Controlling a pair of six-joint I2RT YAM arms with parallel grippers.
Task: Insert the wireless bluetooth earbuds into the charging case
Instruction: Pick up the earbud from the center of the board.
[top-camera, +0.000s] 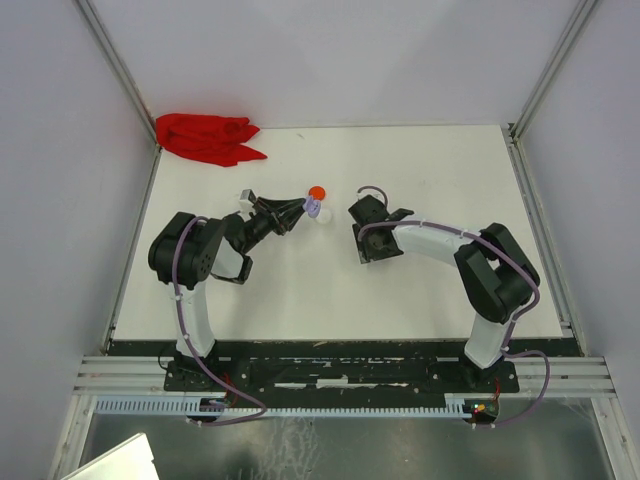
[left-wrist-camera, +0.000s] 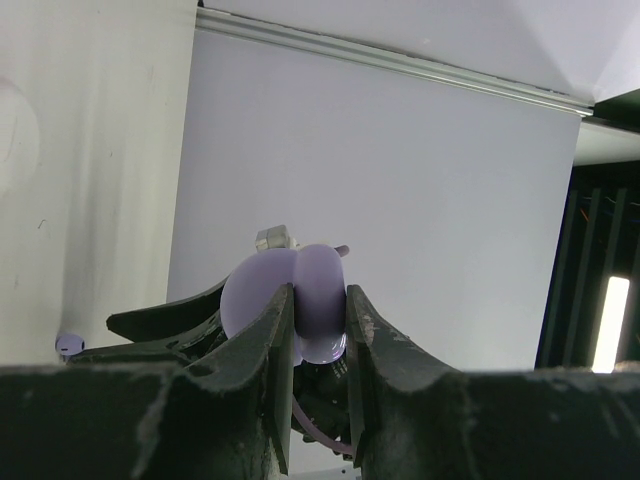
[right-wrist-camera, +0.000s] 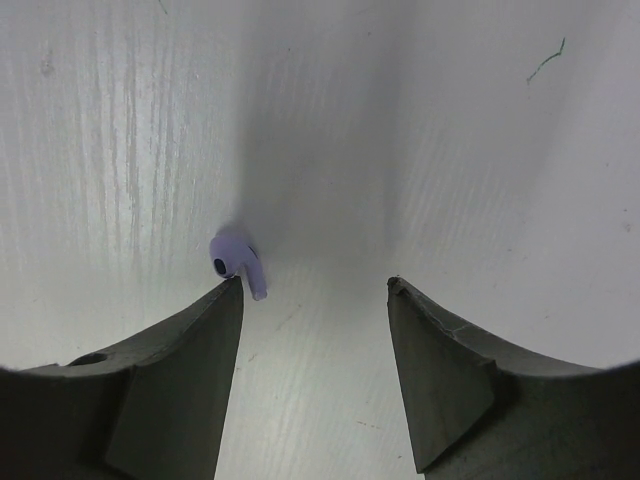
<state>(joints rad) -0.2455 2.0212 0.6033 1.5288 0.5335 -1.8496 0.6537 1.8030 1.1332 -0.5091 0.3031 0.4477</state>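
My left gripper (left-wrist-camera: 320, 300) is shut on a lilac charging case (left-wrist-camera: 255, 285) and holds it off the table; the case seems open, showing two rounded halves. In the top view that case (top-camera: 313, 208) sits at the left gripper's (top-camera: 303, 211) tips near the table's middle. One purple stemmed earbud (right-wrist-camera: 237, 260) lies on the white table, just beyond the left fingertip (right-wrist-camera: 232, 290) of my right gripper (right-wrist-camera: 315, 285). That gripper is open and empty, pointing down at the table (top-camera: 372, 240). A small lilac item (left-wrist-camera: 68, 343), that same earbud, shows at the left wrist view's left edge.
An orange round disc (top-camera: 317, 191) lies just behind the held case. A crumpled red cloth (top-camera: 205, 138) sits at the table's back left corner. White walls with metal rails (top-camera: 120, 70) enclose the table on three sides.
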